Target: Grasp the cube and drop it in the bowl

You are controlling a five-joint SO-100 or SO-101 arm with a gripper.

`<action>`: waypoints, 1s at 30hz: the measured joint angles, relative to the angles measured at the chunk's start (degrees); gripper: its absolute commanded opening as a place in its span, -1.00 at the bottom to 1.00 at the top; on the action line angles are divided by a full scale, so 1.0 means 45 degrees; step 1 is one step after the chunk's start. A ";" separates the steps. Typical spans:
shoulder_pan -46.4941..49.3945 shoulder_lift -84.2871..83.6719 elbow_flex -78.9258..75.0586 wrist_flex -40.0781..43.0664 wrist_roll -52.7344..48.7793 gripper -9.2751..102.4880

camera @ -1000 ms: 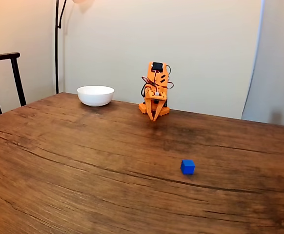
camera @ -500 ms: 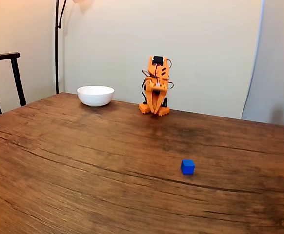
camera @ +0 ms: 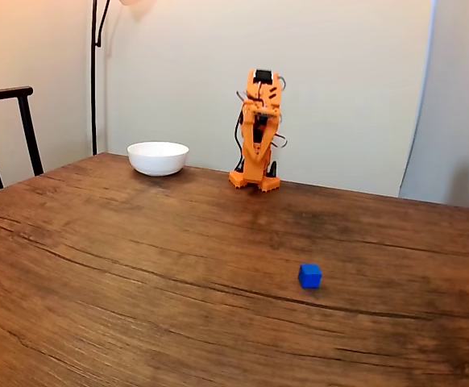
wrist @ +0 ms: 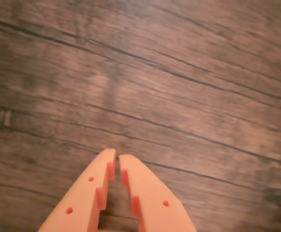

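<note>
Hovering above bare desk (wrist: 189, 72), the claw (wrist: 117, 157) is pressed nearly together, empty, well apart from the cube (camera: 309, 276) it needs.

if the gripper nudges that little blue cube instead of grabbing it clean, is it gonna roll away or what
Probably not. The cube sits on a flat face with square edges, so it would likely slide, not roll. It looks tiny and solid, so probably light and stiff; a glancing touch could skid it across the smooth wooden table. Its plain faces should suit the gripper.
</note>
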 measured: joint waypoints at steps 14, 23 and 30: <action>0.0527 -0.9160 -0.6230 -0.1641 0.2051 -0.84; -0.0547 -1.1816 -0.6504 -0.3906 0.2051 -0.84; -0.1191 -1.2949 -0.6504 -0.5488 0.2051 -0.84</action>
